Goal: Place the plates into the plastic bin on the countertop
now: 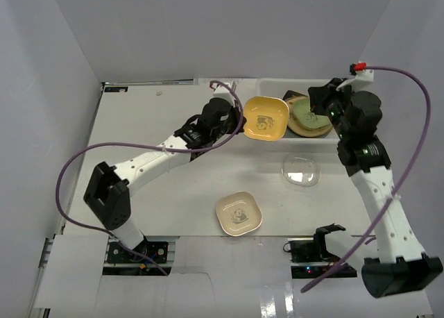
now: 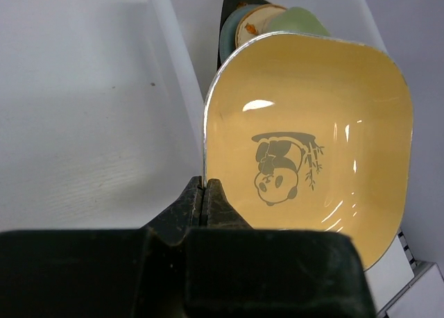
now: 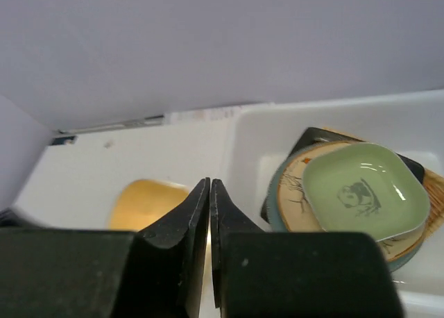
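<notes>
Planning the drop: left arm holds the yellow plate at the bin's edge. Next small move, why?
Probably ease the left gripper rightward until the yellow plate hangs over the green plate in the bin, before any release. The yellow plate straddles the bin's left wall, so opening here might tip it out.

The yellow plate [image 2: 305, 144] has a pale silvery rim and a dark grey panda with bamboo printed at its centre. At 1 o'clock on the white countertop [image 1: 139, 123] is the white bin [image 3: 250, 144]. In it, the green plate [image 3: 364, 188] is pale, with the same panda print. The tan plate [image 3: 295, 193] has thin dark branch marks, beside a teal plate [image 2: 227, 33] and a black-rimmed plate [image 3: 316, 132]. At 6 o'clock, the cream plate [image 1: 238, 214] has a panda too. The glass plate [image 1: 300, 171] is clear. The cables [image 1: 66, 172] are purple.
</notes>
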Controlling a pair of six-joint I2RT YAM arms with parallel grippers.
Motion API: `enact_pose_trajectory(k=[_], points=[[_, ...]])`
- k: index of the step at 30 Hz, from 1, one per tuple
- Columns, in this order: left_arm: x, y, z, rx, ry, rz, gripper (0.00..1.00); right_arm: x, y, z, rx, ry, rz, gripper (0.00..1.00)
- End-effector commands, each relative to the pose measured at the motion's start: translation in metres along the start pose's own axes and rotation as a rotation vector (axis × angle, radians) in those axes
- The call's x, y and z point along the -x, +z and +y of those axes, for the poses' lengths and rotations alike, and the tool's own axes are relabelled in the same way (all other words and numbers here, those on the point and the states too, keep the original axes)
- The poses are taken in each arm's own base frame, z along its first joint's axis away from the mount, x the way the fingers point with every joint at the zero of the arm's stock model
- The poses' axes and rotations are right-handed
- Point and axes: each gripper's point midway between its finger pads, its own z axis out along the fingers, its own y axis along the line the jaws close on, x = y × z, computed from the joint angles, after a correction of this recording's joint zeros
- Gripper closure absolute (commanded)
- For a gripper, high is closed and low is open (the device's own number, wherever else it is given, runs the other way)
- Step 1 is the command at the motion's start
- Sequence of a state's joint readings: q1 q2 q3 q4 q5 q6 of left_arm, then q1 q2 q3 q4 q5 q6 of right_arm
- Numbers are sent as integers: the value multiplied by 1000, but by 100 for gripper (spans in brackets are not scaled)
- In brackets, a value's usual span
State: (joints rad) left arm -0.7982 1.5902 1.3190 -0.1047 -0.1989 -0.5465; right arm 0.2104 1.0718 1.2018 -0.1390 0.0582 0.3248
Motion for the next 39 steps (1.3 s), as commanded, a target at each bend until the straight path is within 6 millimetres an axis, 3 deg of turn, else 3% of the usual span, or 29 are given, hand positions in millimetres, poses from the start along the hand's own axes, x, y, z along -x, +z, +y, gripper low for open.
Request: enact_pose_trajectory(k=[1,2,3,4,5,6,7,8,9,10,12,13,15,17,19,20,22,24,29,32,34,35,36,38,39], points=[[24,21,-32,-37,22,-37,100,0,-37,22,129,72,-40,92],[8,41,-33,-26,30,-2,100,-22,-40,18,132,89,-6,92],[5,49,-39,-34,31,12,100,-19,-57,24,165,102,-34,92],[26,55,-57,-63,20,-28,100,-23,-63,25,177,123,-36,92],[8,77,-58,-51,29,9,100,-38,-66,21,170,132,-9,92],[29,80,-76,-73,21,-25,100,-35,-77,21,170,135,-34,92],[30,87,-81,-71,26,-25,100,-41,-81,18,163,125,-27,92],[13,104,-82,-53,40,1,100,-45,-84,11,132,112,-24,92],[29,104,-95,-61,33,-34,100,-51,-91,4,103,86,-6,92],[21,115,-93,-51,37,-27,100,-53,-93,-2,72,79,-5,92],[25,122,-98,-50,20,-48,100,-54,-106,-3,73,80,-19,92],[39,123,-104,-55,5,-84,100,-55,-110,-9,46,88,-34,92],[26,140,-102,-48,-11,-74,100,-60,-120,-10,50,129,-59,92],[32,147,-111,-67,-31,-98,100,-62,-129,-6,75,163,-74,92],[18,162,-115,-77,-42,-107,100,-71,-131,-8,79,180,-66,92],[24,164,-123,-100,-55,-142,100,-74,-135,0,122,185,-56,92],[13,177,-125,-110,-83,-153,100,-82,-136,2,138,188,-34,92],[16,184,-129,-133,-123,-193,100,-85,-139,5,153,192,-27,92],[7,205,-135,-175,-205,-253,99,-76,-150,17,211,176,-42,92],[14,206,-140,-195,-218,-287,86,-72,-155,19,220,164,-53,92],[15,207,-136,-185,-211,-297,70,-73,-156,20,224,160,-46,92],[26,201,-140,-199,-204,-321,62,-77,-154,21,229,160,-36,92],[23,200,-140,-202,-193,-316,51,-80,-153,22,238,160,-25,92],[33,192,-146,-224,-178,-333,39,-95,-147,23,256,167,19,92],[48,182,-152,-238,-156,-353,33,-100,-145,23,258,170,34,92]])
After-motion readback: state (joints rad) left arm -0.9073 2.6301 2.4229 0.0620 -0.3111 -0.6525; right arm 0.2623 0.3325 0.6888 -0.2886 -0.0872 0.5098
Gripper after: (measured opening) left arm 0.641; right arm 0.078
